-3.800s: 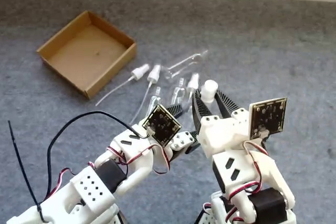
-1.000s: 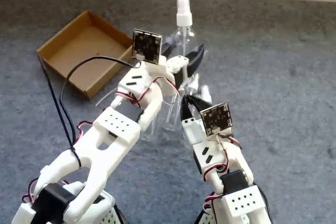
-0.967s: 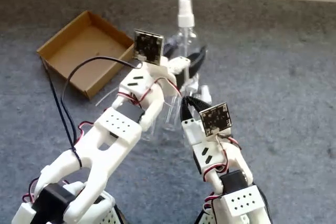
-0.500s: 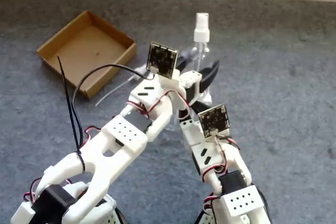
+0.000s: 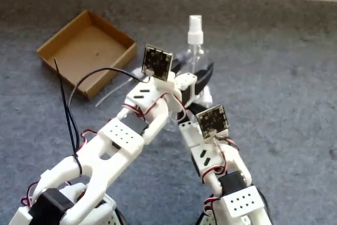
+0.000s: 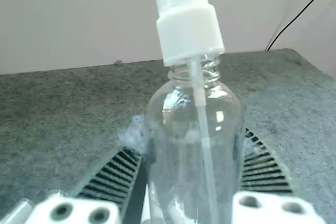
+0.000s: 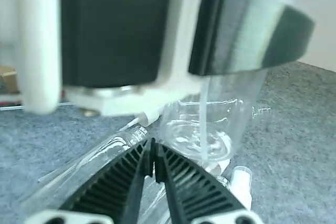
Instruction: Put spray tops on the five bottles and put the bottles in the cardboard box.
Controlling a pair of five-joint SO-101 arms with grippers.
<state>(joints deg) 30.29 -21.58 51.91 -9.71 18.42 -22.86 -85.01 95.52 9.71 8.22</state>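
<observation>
A clear bottle with a white spray top is held upright above the table, my left gripper shut on its body. In the left wrist view the bottle stands between the ribbed fingers, its spray top seated on the neck and the dip tube running down inside. My right gripper is shut with nothing in it, just below the held bottle's base. Loose clear bottles and a spray top lie on the table under it.
The shallow cardboard box sits open at the far left of the grey carpet. A loose spray top's thin tube lies beside the box's near corner. The right arm's wrist camera sits close under the left arm.
The left arm moved the capped bottle farther out over the table, swung it right, then slightly back left and lower. The right arm drew back and has held still for the last second.
</observation>
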